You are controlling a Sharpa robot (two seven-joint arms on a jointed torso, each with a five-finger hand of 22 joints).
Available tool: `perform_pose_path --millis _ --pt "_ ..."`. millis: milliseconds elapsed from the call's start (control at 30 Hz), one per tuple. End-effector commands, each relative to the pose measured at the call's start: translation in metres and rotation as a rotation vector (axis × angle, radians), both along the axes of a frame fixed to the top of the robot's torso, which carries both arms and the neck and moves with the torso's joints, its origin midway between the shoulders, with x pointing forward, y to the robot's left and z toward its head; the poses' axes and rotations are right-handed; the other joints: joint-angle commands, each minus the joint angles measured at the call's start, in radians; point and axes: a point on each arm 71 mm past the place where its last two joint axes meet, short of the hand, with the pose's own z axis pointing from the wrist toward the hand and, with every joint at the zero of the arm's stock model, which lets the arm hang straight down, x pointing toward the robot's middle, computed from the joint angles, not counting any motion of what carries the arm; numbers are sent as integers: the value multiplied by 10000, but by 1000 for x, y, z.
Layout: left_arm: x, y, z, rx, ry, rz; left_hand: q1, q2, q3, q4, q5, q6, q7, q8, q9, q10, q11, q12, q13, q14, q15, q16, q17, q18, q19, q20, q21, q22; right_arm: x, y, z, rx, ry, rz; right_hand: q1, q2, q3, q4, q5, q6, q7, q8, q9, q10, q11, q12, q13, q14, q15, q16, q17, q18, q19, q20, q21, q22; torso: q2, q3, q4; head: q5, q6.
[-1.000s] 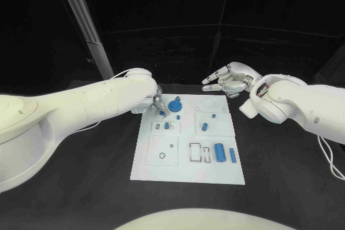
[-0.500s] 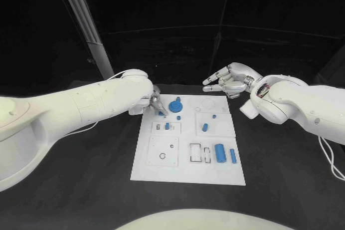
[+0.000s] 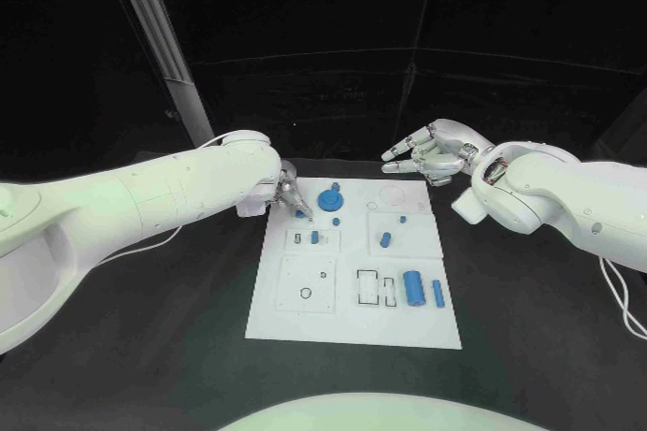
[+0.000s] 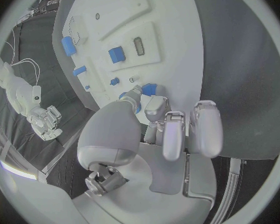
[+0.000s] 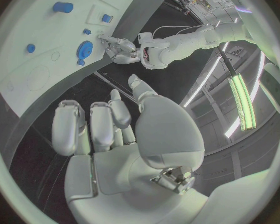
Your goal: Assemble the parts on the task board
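The white task board [image 3: 351,328] lies mid-table. It carries a blue round disc [image 3: 329,202], small pegs [image 3: 314,236], an oblong piece [image 3: 384,237], a thick cylinder [image 3: 411,286] and a thin bar [image 3: 437,292]. My left hand [image 3: 287,193] hovers over the board's far left corner. Its thumb and a finger are close together near a small blue part [image 4: 149,88] on the board, with the other fingers [image 4: 204,127] curled beside it. My right hand [image 3: 432,152] hangs beyond the board's far right corner, fingers apart and holding nothing [image 5: 115,129].
A grey post [image 3: 168,57] rises behind the left arm. Black table surrounds the board. The left arm's bulk lies along the board's left side. In the right wrist view the blue disc [image 5: 85,50] sits just beside the left hand [image 5: 121,49].
My left hand has drawn slightly back and left from the blue disc, still near the small part on the board. The right hand has barely moved.
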Motion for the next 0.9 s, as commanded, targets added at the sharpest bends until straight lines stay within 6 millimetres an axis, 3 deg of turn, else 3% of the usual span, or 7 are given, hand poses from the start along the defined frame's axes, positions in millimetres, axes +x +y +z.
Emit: perform_pose_path --millis 33,400,567,600,667,900 --pt "-3 2 -5 17 389 -41 -68 95 1754 -1639 608 -22 105 -109 -210 -47 80 -46 -16 860 88 -47 1775 29 -29 59 -74 979 0 1 1 17 51 94 -52 23 13 -47 37 78 16 -45 -6 48 8 16 -4 189 -64 -41 5 120 20 -49 -44 5 6 -1 -2 16 -3" --pt "-5 5 -5 -206 624 18 -397 69 2544 -2174 1770 -3 235 -253 -824 -63 167 -69 -64 860 169 -44 1776 37 -38 138 -114 982 0 1 0 0 75 95 -71 21 5 -41 41 73 17 -47 -7 49 10 18 -5 189 -63 -46 2 121 19 -49 -49 -1 8 2 -10 44 8" --pt "-6 6 -4 -293 676 48 -506 119 3009 -2497 2526 10 306 -259 -1048 -77 214 -82 -89 858 204 -44 1775 39 -39 161 -123 992 0 0 0 -14 95 89 -71 21 5 -41 41 73 17 -47 -7 49 10 18 -5 189 -63 -46 2 121 19 -49 -49 -1 6 2 -16 58 15" --pt "-6 7 -4 -306 680 52 -500 131 3210 -2619 2523 16 323 -262 -1106 -96 229 -95 -98 858 207 -44 1775 40 -39 165 -122 998 0 0 0 -17 100 87 -84 20 0 -39 46 65 18 -50 -9 51 11 21 -4 192 -63 -45 7 122 18 -49 -54 -5 6 3 -13 57 18" --pt "-6 7 -3 -324 688 52 -544 152 3888 -2907 1979 48 376 -271 -1260 -124 261 -110 -114 854 230 -50 1766 40 -38 175 -117 1014 1 0 0 -23 109 87 -85 20 0 -39 47 64 18 -51 -9 52 11 22 -4 192 -63 -45 7 122 18 -49 -54 -6 7 2 -11 56 20" --pt "-6 9 -2 -337 721 46 -887 80 5065 -3293 1991 129 394 -240 -1547 -110 284 -90 -134 852 252 -49 1764 42 -48 213 -110 1045 0 -1 0 -52 165 107 -85 20 0 -39 47 64 18 -51 -9 52 11 22 -4 192 -63 -45 7 122 18 -49 -54 -6 8 -2 -10 66 22"
